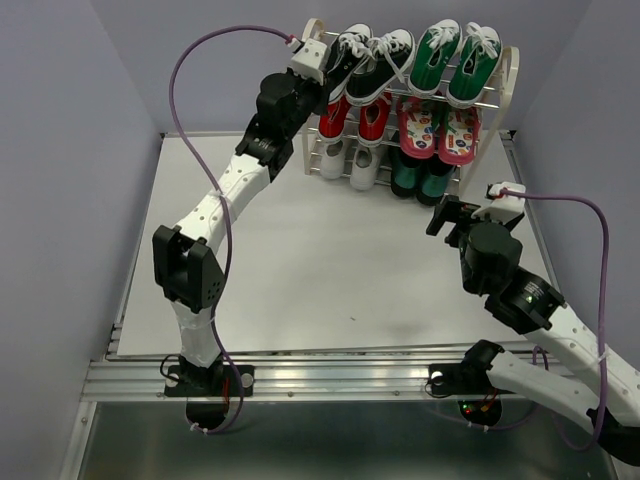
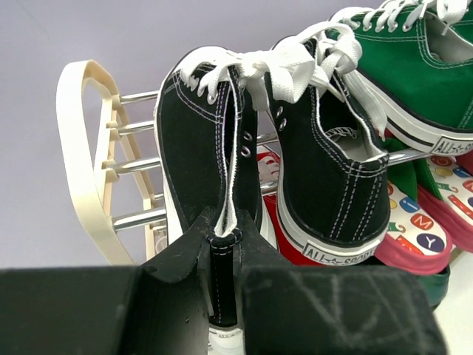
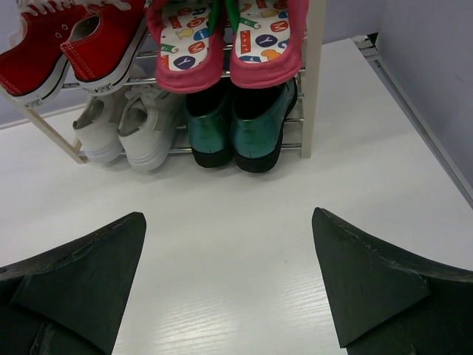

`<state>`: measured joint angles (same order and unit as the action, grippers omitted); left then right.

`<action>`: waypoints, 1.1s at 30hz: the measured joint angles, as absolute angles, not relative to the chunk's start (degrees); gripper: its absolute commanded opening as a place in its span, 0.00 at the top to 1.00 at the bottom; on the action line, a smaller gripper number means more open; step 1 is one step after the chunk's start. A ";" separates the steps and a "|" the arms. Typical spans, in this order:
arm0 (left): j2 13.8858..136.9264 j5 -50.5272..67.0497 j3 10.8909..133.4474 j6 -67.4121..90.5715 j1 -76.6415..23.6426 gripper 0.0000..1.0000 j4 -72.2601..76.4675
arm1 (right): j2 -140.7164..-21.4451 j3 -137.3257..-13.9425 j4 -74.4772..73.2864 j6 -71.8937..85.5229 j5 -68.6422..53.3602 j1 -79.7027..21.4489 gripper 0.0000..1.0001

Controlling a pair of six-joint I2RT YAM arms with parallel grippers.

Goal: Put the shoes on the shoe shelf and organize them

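Note:
The shoe shelf (image 1: 511,70) stands at the table's far edge. Two black sneakers (image 1: 365,62) lie on the left of its top tier, the red pair (image 1: 355,115) below them, and the white pair (image 1: 347,162) at the bottom. My left gripper (image 1: 318,80) is shut on the heel of the left black sneaker (image 2: 199,140), its fingers (image 2: 177,259) pinching the heel strip; the other black sneaker (image 2: 332,177) lies right beside it. My right gripper (image 1: 447,215) is open and empty, hovering over the table (image 3: 236,222) in front of the shelf.
A green pair (image 1: 455,60) fills the top tier's right side, a pink patterned pair (image 1: 437,130) the middle tier, and dark teal shoes (image 1: 420,178) the bottom. Purple walls close in on three sides.

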<state>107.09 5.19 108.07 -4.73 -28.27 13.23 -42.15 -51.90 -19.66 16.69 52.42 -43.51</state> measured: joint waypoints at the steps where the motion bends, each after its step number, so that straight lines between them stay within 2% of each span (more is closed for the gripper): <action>1: 107.09 4.71 107.33 -4.56 -28.27 1.00 14.79 | -42.22 -52.03 -19.73 16.69 52.66 -43.51 0.00; 7: 107.68 -1.02 100.95 -3.99 -29.21 1.00 27.90 | -42.78 -52.16 -19.75 16.38 53.76 -43.51 0.00; 16: 112.27 -3.40 102.06 -5.17 -29.89 0.99 36.56 | -43.53 -52.18 -19.81 16.08 54.61 -43.51 0.00; 17: 112.49 -3.38 102.52 -5.19 -29.89 0.88 36.36 | -43.51 -52.18 -19.81 16.08 54.68 -43.51 0.00; 18: 112.71 -3.33 103.04 -5.19 -29.89 0.60 35.97 | -43.48 -52.18 -19.86 16.08 54.70 -43.51 0.00; 21: 112.79 -3.33 103.57 -5.23 -29.91 0.38 35.92 | -43.29 -52.18 -19.99 16.12 54.70 -43.51 0.00; 22: 112.79 -3.36 103.77 -5.45 -29.91 0.24 36.27 | -43.18 -52.18 -20.03 16.16 54.70 -43.51 0.00; 29: 110.85 -6.07 104.29 -7.20 -31.16 0.02 35.31 | -41.52 -52.18 -20.29 17.21 54.61 -43.51 0.00; 33: 107.94 -9.28 105.62 -8.99 -32.86 0.01 29.93 | -41.25 -53.28 -23.03 19.94 54.63 -43.51 0.00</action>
<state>107.94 -9.28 105.62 -8.99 -32.86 29.93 -41.25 -53.28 -23.03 19.94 54.63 -43.51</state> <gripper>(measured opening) 0.986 0.995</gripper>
